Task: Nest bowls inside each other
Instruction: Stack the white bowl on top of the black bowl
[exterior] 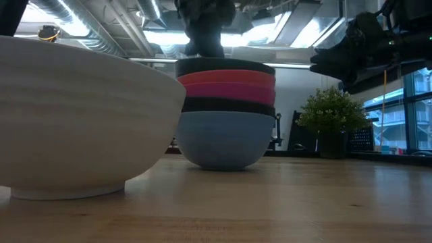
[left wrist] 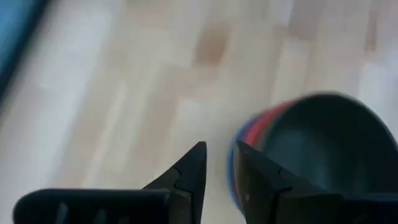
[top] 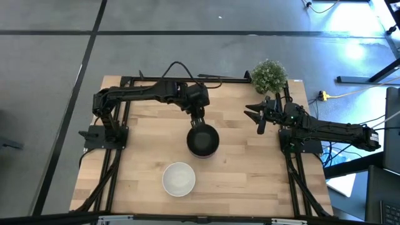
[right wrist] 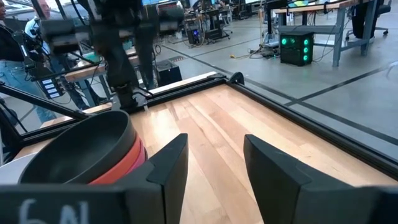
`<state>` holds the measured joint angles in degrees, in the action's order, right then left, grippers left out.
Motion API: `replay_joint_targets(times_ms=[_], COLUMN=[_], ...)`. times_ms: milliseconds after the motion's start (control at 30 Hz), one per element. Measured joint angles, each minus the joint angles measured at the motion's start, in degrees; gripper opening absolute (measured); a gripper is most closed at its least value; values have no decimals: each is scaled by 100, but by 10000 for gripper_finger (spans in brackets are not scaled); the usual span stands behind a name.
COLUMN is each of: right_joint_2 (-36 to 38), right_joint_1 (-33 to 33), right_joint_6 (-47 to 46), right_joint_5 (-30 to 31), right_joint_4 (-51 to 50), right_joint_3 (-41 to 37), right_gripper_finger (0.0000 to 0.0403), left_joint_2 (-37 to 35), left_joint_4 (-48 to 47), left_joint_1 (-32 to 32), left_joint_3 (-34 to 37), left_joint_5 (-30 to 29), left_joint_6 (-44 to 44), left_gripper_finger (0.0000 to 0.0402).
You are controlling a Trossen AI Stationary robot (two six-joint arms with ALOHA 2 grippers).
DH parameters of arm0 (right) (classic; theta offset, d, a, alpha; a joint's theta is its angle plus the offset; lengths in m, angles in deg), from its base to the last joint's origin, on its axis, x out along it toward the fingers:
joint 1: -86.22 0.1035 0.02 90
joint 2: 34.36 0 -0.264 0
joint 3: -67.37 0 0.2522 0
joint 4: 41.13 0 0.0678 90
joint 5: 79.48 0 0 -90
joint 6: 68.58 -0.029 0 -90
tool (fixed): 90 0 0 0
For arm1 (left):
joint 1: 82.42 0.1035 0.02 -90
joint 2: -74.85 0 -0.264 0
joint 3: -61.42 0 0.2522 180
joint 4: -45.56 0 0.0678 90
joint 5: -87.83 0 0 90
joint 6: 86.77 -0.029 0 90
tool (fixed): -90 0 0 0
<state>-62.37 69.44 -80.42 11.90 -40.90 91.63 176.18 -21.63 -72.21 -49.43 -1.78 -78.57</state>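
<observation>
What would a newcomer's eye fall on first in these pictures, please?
Probably the striped stack of bowls at the table's middle: blue at the bottom, then black, pink, red, and black on top. The left gripper hangs right above its rim. A lone white bowl sits nearer the front edge.

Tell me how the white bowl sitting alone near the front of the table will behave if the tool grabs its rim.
The white, round, plastic-looking bowl probably lifts stiffly and lightly: it appears rigid and thin-walled. Its narrow foot under a wide body suggests it may tip or slide if pushed at the rim. The smooth surface may be slippery, so a pinch across the wall seems safer.
</observation>
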Motion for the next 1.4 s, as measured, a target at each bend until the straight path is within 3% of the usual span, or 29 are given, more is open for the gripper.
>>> replay_joint_targets(times_ms=[233, 500, 800, 967, 1400], right_joint_2=[2, 2, 4, 4, 4], right_joint_1=[0, 2, 0, 2, 2], right_joint_6=[13, 20, 15, 19, -103], right_joint_5=[0, 0, 0, -92, -424], right_joint_4=[-23, -19, -8, -6, -8], right_joint_3=[0, 0, 0, 0, 0], right_gripper_finger=[158, 158, 158, 158, 158], left_joint_2=[-726, -1719, -2375, -2936, -4453], left_joint_4=[213, 156, 212, 357, 2076], left_joint_1=[-10, -96, -767, -1125, -1770], left_joint_3=[-20, -21, 117, 919, 3567], left_joint_5=[-850, -1053, -2321, -3108, -3476], left_joint_6=[-168, 20, 359, 965, 1803], left_gripper_finger=[70, 67, 73, 64, 40])
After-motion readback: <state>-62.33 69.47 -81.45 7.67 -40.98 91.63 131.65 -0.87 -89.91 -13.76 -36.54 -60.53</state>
